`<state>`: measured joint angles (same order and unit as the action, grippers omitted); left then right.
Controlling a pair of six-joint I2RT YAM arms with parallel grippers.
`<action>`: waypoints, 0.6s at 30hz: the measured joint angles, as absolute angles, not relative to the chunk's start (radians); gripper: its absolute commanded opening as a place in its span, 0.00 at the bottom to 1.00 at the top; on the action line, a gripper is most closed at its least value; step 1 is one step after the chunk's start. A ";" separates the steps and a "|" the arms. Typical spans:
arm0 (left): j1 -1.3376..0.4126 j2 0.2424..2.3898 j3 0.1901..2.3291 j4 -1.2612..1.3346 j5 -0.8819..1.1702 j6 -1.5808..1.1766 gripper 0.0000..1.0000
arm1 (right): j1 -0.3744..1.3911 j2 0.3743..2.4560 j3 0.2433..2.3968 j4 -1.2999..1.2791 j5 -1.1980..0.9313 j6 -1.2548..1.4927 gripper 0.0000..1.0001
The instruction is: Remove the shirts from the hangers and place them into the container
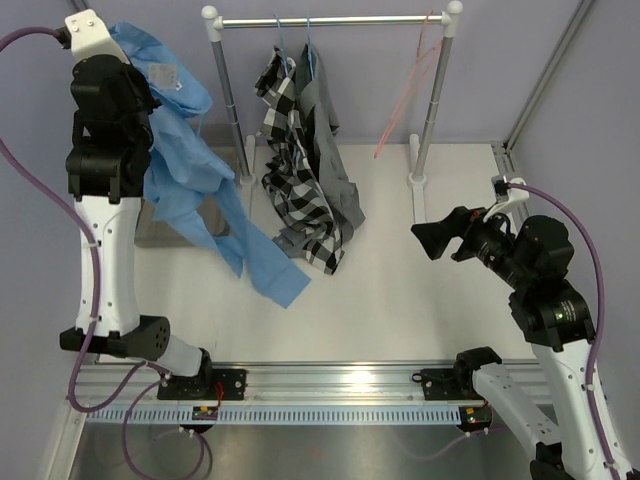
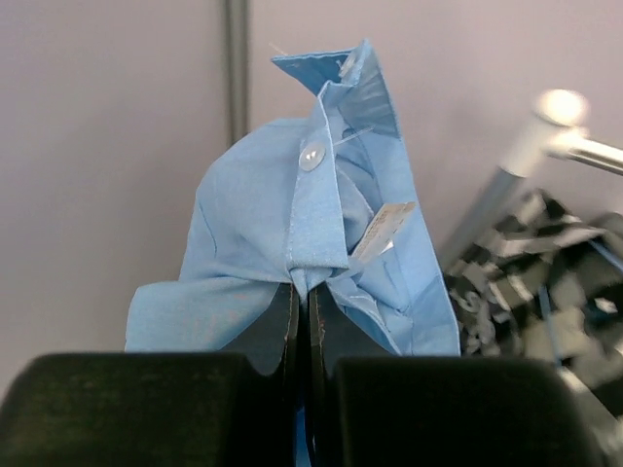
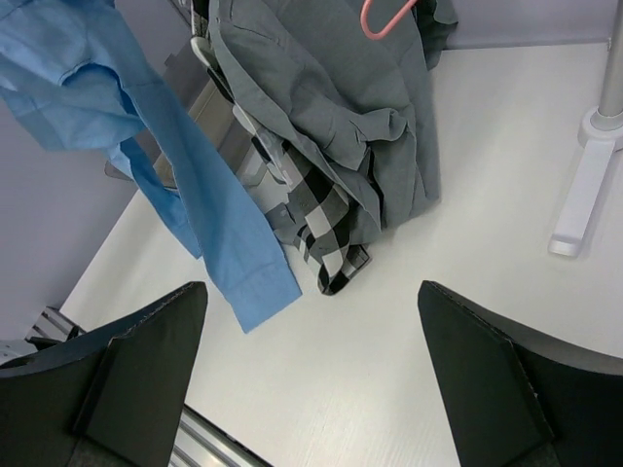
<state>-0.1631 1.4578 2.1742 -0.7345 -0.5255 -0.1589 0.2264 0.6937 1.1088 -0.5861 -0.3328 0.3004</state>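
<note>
Top external view: at far left the left gripper [image 2: 302, 292] pinches the light blue shirt [image 1: 190, 180], which drapes over the container [image 1: 160, 237]. The checked shirt [image 1: 295, 190] and grey shirt [image 1: 330, 150] hang on the rack [image 1: 340, 19] beside a pink hanger [image 1: 410, 90]. The right gripper [image 3: 311, 370] gapes wide, holding nothing.

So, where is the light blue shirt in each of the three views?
Top external: the light blue shirt hangs at the upper left, its sleeve trailing toward the centre.
Left wrist: centre, pinched in the shut left gripper.
Right wrist: upper left, its sleeve hanging diagonally downward.
Shared landmark: the black-and-white checked shirt, right of the blue one in every view.
</note>
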 measured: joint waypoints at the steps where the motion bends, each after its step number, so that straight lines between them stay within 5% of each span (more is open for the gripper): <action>1: -0.119 1.481 2.172 -0.721 -0.498 -0.163 0.00 | 0.228 0.693 1.105 -0.586 -0.334 0.302 0.99; 14: 0.065 1.656 1.637 -0.372 -0.359 -0.198 0.00 | 0.257 0.665 1.071 -0.556 -0.331 0.303 0.99; 18: 0.074 1.802 1.579 -0.311 -0.374 -0.221 0.11 | 0.257 0.658 1.060 -0.546 -0.330 0.303 0.99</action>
